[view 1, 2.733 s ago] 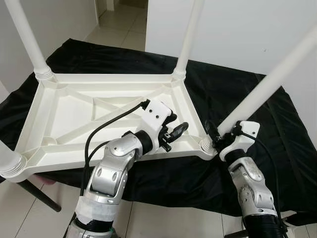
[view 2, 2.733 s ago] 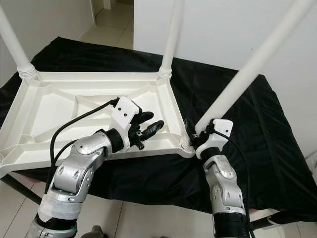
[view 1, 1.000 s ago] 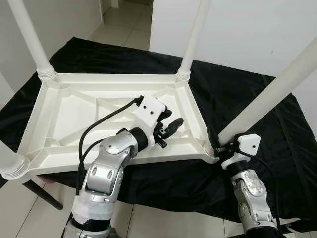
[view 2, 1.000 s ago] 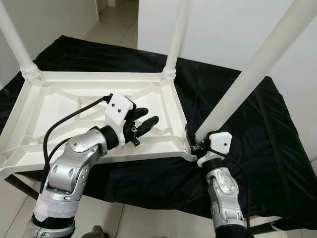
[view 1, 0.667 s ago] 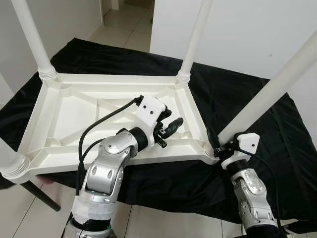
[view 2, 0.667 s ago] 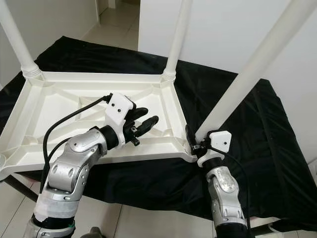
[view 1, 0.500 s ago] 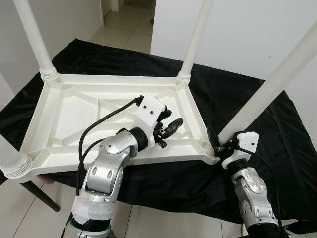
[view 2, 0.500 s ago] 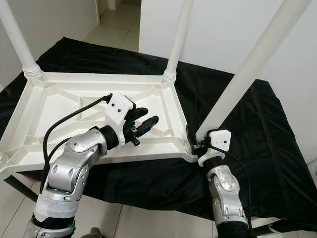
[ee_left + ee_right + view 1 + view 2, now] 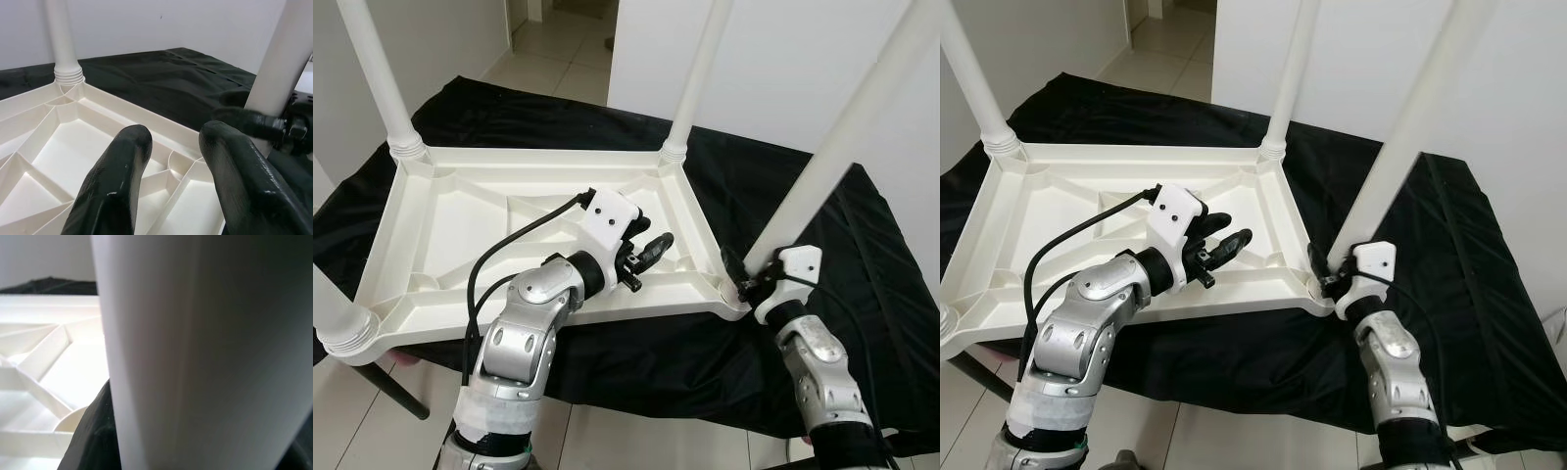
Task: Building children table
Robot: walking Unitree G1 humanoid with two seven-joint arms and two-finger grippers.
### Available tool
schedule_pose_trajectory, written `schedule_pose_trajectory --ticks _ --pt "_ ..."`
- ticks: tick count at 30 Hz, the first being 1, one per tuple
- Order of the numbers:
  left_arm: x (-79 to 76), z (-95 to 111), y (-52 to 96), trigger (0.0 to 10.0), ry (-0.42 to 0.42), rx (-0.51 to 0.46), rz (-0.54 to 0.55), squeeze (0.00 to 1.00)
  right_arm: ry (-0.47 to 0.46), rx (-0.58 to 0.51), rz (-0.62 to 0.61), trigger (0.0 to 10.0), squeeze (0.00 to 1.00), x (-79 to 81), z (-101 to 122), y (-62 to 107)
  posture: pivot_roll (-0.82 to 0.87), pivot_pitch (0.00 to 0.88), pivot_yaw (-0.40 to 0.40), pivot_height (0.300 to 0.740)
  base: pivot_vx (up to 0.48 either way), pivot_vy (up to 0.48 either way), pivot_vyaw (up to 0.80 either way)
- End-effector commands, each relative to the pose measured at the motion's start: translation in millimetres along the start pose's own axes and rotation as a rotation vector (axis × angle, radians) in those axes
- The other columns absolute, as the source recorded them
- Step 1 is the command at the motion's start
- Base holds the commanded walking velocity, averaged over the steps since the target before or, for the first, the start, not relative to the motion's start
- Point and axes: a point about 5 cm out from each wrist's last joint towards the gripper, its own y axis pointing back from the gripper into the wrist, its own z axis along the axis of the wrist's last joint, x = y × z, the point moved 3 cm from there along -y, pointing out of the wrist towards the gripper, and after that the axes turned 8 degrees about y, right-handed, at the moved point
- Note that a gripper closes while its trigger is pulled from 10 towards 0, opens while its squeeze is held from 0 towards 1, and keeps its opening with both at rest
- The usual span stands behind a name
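Black cloth (image 9: pixel 773 186) bears upturned table (image 9: pixel 460 225); right gripper (image 9: pixel 744 274) clenched on leg (image 9: pixel 832 147).

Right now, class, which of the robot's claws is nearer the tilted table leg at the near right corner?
Right. The right claw grips the tilted table leg at its base; the left claw hovers over the upturned tabletop, apart from it.

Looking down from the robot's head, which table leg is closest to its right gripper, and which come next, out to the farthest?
From the right gripper:
1. Near right leg: the gripper is closed around its base.
2. Far right leg: at the tabletop's far corner, right side.
3. Far left leg: across the tabletop, at its far left corner.
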Motion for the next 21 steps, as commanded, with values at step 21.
schedule_pose_trajectory --ticks 21 --pt "5.2 8.0 -0.6 10.0 -0.022 -0.026 0.094 0.00 -0.222 0.111 -0.092 10.0 0.00 2.7 -39.5 26.9 0.15 0.089 -0.049 0.740 0.000 0.000 0.00"
